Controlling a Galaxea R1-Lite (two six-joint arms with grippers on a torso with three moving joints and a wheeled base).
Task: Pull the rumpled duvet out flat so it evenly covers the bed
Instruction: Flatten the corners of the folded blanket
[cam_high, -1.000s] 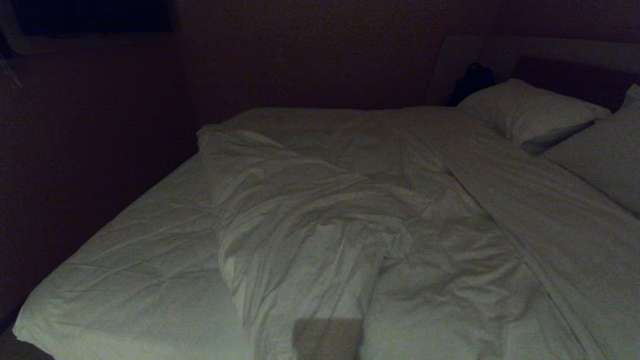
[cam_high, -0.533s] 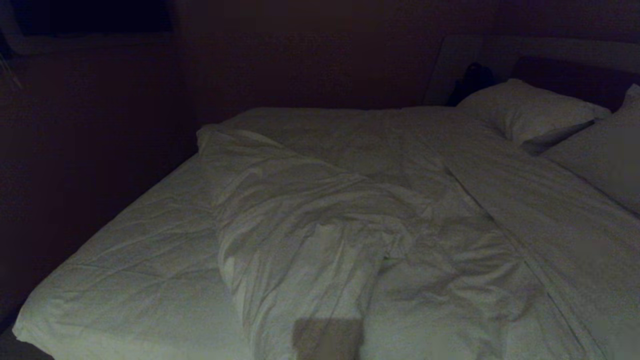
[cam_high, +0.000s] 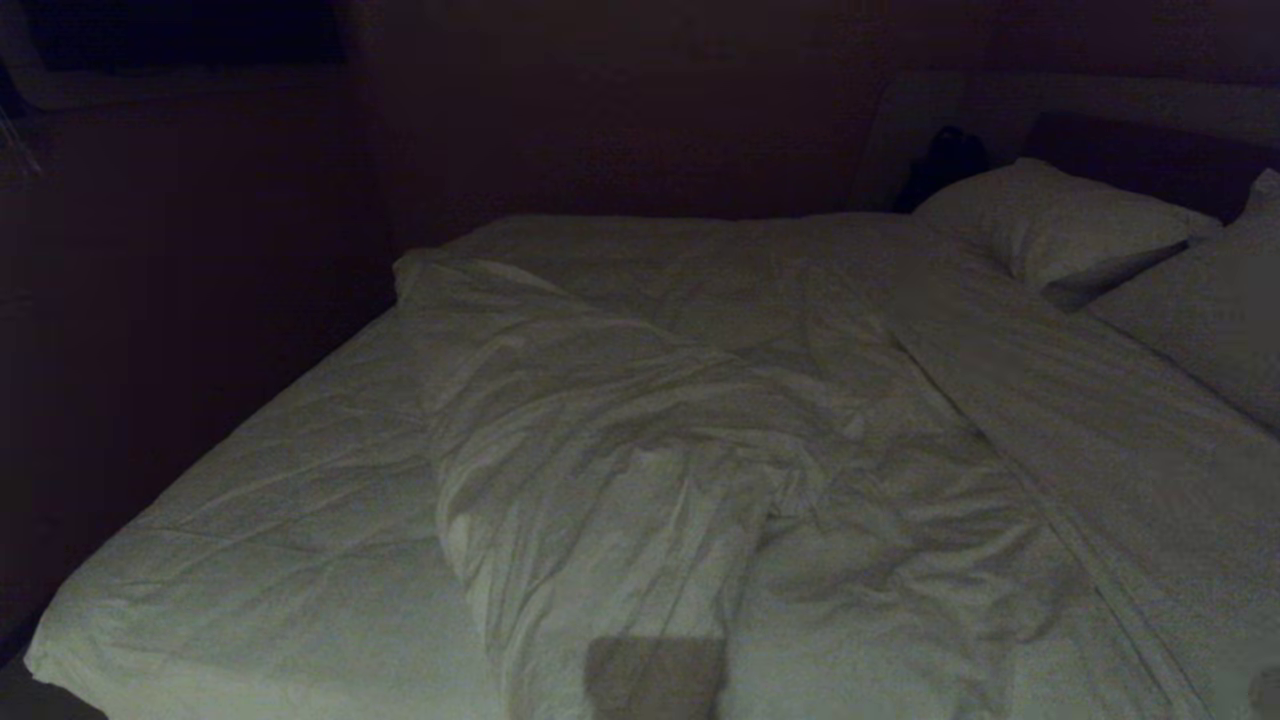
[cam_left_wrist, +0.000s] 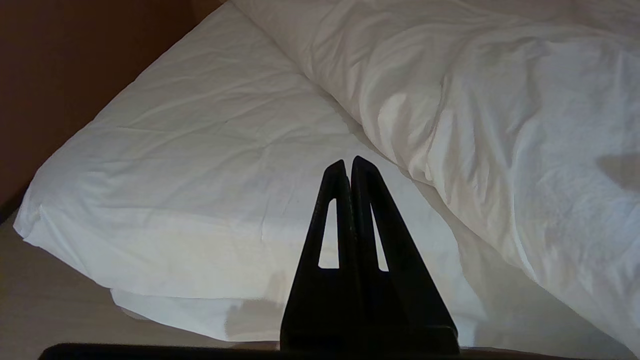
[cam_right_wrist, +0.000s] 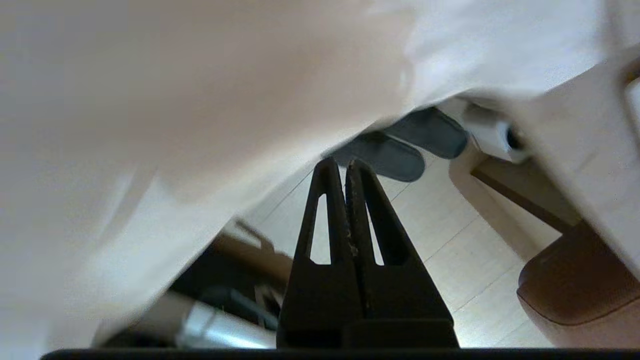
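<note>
Both jaws closed, duvet (cam_high: 640, 480) rumpled

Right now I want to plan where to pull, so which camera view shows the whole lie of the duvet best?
The head view: the duvet shows there whole, bunched toward the middle, leaving the bed bare on the robot's left. The left wrist view shows only its near folded edge. The right wrist view shows blurred white cloth close up, too unclear to name.
</note>
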